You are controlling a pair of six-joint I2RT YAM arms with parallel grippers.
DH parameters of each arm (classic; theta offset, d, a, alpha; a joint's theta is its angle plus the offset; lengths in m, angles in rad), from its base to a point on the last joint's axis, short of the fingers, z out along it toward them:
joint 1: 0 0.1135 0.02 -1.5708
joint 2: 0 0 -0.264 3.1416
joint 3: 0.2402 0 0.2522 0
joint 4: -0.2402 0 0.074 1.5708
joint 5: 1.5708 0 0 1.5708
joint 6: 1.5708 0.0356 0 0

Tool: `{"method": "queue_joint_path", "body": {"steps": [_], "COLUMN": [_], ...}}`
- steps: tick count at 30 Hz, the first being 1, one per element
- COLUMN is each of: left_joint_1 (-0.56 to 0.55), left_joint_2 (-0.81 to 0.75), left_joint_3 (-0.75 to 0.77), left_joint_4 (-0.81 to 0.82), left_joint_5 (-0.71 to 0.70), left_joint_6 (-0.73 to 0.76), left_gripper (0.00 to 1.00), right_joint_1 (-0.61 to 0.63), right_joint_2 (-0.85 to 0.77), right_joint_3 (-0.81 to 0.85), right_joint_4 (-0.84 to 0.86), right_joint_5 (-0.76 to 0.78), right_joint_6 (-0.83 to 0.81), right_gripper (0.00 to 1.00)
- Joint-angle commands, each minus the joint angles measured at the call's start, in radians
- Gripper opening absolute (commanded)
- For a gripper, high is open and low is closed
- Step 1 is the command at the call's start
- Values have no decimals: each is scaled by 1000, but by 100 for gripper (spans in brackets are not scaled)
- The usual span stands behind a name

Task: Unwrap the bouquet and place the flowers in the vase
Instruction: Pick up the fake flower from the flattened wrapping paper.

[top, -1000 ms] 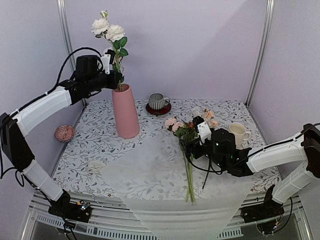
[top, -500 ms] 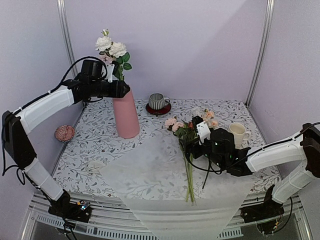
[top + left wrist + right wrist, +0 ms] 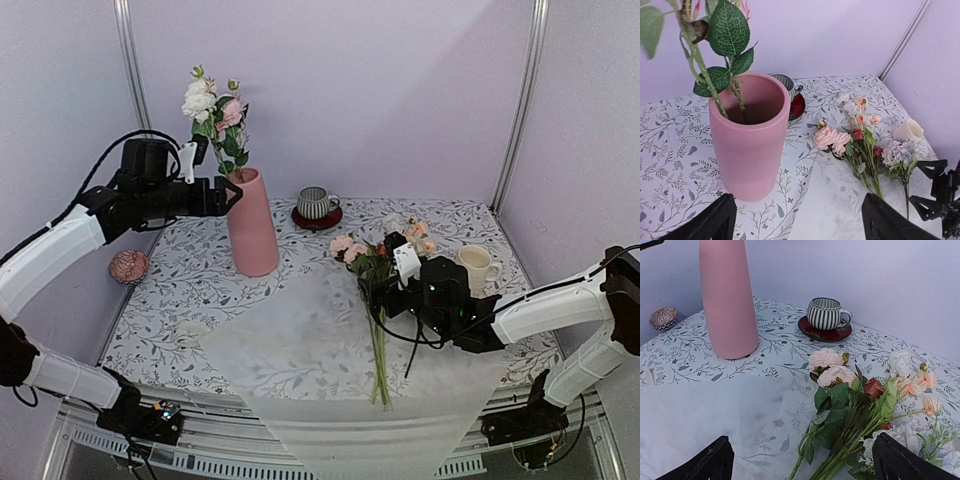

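Flowers lie in a loose bunch on the unfolded wrapping paper, to the right of the vase and well apart from it, with their blooms at the far end. One white and one pink stem stand in the vase, leaning against its rim. The left gripper hovers just left of the vase's upper part, jaws spread wide and empty. The right gripper hangs low over the bunch, right of the vase, jaws likewise spread, grasping nothing.

Vase mouth partly blocked w/ stems, rest of opening free
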Motion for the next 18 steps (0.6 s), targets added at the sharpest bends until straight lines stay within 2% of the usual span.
{"method": "queue_joint_path", "body": {"steps": [1, 4, 8, 11, 14, 18], "left_joint_1": [-9, -10, -10, -10, -10, -12], "left_joint_2": [-73, -127, -201, -243, -220, -171], "left_joint_3": [-52, -119, -238, -329, -365, -410], "left_joint_4": [-40, -31, 11, 46, 40, 56], "left_joint_5": [1, -21, -55, -72, -73, 3], "left_joint_6": [-24, -44, -92, -144, -183, -212], "left_gripper": [92, 98, 98, 98, 98, 98], "right_joint_1": [-1, 0, 0, -2, 0, -1], "right_joint_2": [-19, -41, -74, -85, -85, -84], "right_joint_3": [13, 17, 36, 78, 143, 198], "right_joint_4": [-32, -75, -175, -315, -466, -609], "right_joint_5": [7, -8, -58, -69, -89, -154], "right_joint_6": [37, 84, 224, 334, 426, 520], "right_gripper": [99, 99, 100, 96, 87, 70]}}
